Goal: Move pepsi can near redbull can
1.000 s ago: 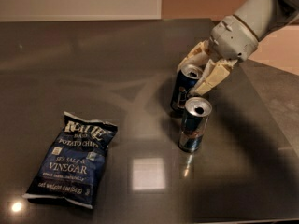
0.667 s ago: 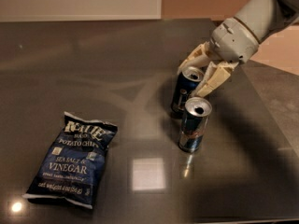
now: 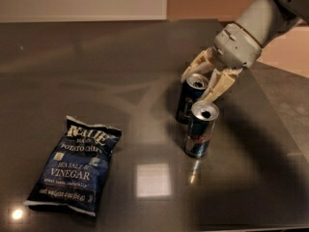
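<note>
The pepsi can (image 3: 188, 100), short and dark navy with a silver top, stands upright on the dark table (image 3: 120, 81) right of centre. The redbull can (image 3: 201, 130), slim and blue-silver, stands upright just in front of it and slightly to the right, almost touching. My gripper (image 3: 203, 83) reaches in from the upper right and hangs over the pepsi can's top. Its cream fingers (image 3: 218, 83) are spread, one on each side of the can's rim. The gripper is open.
A dark blue bag of sea salt and vinegar chips (image 3: 75, 166) lies flat at the front left. The table's right edge (image 3: 282, 124) runs diagonally behind the arm, with a lower grey surface beyond it.
</note>
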Controlling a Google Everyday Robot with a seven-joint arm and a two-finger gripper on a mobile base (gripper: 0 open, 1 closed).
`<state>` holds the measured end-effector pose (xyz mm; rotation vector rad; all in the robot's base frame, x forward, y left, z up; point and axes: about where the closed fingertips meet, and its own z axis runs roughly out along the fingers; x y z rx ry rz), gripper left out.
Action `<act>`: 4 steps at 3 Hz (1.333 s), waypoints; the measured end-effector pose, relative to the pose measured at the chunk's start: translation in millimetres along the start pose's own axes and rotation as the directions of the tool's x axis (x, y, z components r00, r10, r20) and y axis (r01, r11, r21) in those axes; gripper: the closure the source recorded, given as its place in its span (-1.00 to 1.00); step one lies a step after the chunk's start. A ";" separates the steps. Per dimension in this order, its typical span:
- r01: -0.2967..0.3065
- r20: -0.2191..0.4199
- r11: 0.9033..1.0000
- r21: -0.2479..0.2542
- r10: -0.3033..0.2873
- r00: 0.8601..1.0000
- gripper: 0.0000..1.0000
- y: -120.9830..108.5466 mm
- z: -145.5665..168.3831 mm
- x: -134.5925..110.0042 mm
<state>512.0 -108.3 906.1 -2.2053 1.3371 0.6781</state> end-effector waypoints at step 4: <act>0.088 -0.015 0.993 0.077 -0.087 0.996 -1.00 -32.1 6.0 -3.9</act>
